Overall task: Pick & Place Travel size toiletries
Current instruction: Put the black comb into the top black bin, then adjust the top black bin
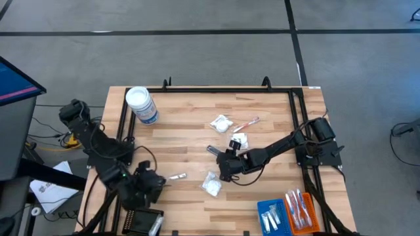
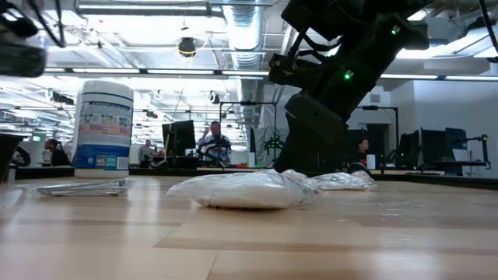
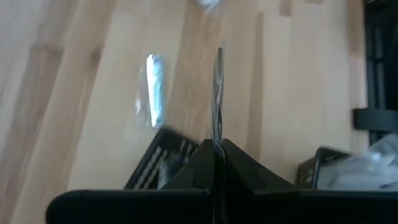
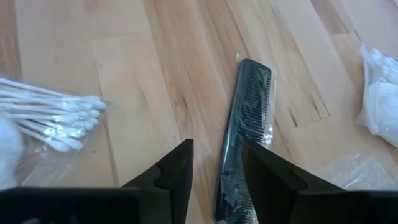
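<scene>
My left gripper (image 1: 151,185) (image 3: 217,148) hangs over the table's near left, above a black tray (image 1: 143,221), shut on a slim dark clear-wrapped stick (image 3: 217,93). My right gripper (image 1: 225,161) (image 4: 217,160) is low at mid-table and open. Its fingers (image 4: 179,169) stand on either side of one end of a black wrapped comb (image 4: 247,118) lying flat on the wood; I cannot tell whether they touch it. White sachets (image 1: 221,122) (image 1: 212,185) (image 1: 239,139), a red-pink toothbrush (image 1: 248,122) and a silvery piece (image 1: 177,176) lie on the table. My left gripper pinches the stick's near end (image 3: 217,134) between its two fingers. The stick runs straight out along the fingers, seen edge-on. It is lifted clear of the table and the tray.
A white-lidded round jar (image 1: 141,105) stands at the far left. A blue tray (image 1: 270,214) and an orange tray (image 1: 303,210) with wrapped items sit at the near right. A bag of cotton swabs (image 4: 59,118) lies beside the comb. A black frame (image 1: 210,87) edges the table.
</scene>
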